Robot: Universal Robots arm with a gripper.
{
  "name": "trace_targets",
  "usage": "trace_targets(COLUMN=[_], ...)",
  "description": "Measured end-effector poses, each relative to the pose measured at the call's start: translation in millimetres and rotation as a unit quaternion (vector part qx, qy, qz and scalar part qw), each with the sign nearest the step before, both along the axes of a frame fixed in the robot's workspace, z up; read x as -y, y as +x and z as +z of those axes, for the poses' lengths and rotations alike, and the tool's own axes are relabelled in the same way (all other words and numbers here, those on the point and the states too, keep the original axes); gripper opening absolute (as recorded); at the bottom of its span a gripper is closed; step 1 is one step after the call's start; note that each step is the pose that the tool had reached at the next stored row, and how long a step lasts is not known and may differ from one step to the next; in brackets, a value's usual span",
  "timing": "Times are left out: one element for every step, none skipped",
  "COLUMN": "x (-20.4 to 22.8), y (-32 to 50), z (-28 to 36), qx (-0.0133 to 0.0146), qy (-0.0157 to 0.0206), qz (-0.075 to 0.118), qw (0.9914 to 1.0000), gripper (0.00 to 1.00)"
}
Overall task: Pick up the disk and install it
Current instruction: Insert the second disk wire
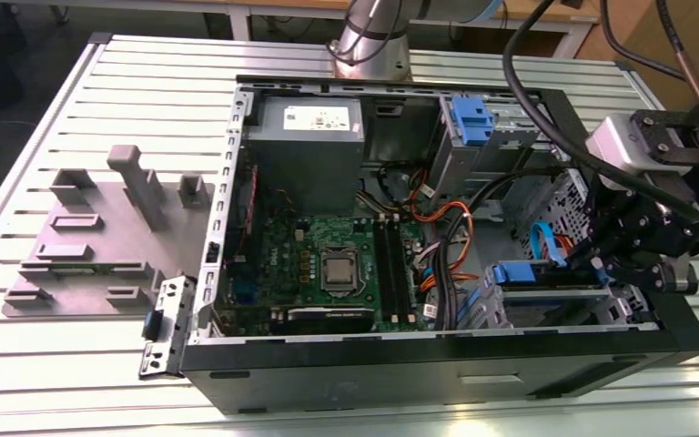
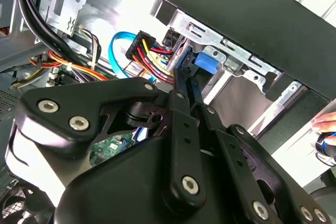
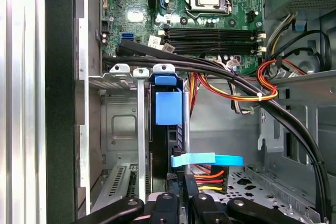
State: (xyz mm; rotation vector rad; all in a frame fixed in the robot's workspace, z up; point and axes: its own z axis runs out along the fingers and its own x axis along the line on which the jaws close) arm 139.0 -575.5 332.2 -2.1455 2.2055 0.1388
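Observation:
The disk (image 3: 168, 108) stands on edge in the drive cage (image 3: 118, 129) at the front corner of the open computer case, on the exterior view's right. Its blue bracket (image 2: 206, 62) faces out of the slot. In the exterior view the bracket (image 1: 526, 273) shows just left of my gripper (image 1: 589, 266). My gripper (image 2: 185, 74) reaches down into the case beside the cage. Its two black fingers lie close together along the disk's edge, and the gripper (image 3: 182, 184) looks shut on it. The disk's label face is hidden.
Orange, red and black cables (image 3: 231, 85) and a blue flat cable (image 3: 207, 159) run right beside the disk. The motherboard (image 1: 325, 264) covers part of the case floor, with a grey metal box (image 1: 307, 137) behind it and another blue-tabbed cage (image 1: 469, 123). A grey fixture (image 1: 95, 237) lies left of the case. A hand (image 2: 325, 121) shows outside the case.

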Motion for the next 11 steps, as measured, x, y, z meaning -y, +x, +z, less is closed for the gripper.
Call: trace_targets(x=[0.0, 0.0, 0.1, 0.0, 0.1, 0.1, 0.1, 0.0, 0.0, 0.0, 0.0], y=[0.0, 0.0, 0.0, 0.0, 0.0, 0.0, 0.0, 0.0, 0.0, 0.0, 0.0], z=[0.0, -0.1, -0.1, -0.1, 0.2, 0.6, 1.1, 1.9, 2.4, 2.4, 2.5], qx=[0.0001, 0.0001, 0.0001, 0.0001, 0.0001, 0.0, 0.0001, 0.0001, 0.0001, 0.0001, 0.0001], qy=[0.0, 0.0, 0.0, 0.0001, 0.0003, 0.0005, 0.0005, 0.0003, 0.0002, 0.0003, 0.0003], qz=[0.0, 0.0, -0.001, -0.002, -0.002, -0.002, -0.003, -0.004, -0.004, -0.005, -0.007], qw=[1.0, 1.0, 1.0, 1.0, 1.0, 1.0, 1.0, 0.99999, 0.99999, 0.99999, 0.99997], gripper=[0.16, 0.16, 0.16, 0.16, 0.16, 0.16, 0.16, 0.16, 0.16, 0.16, 0.16])
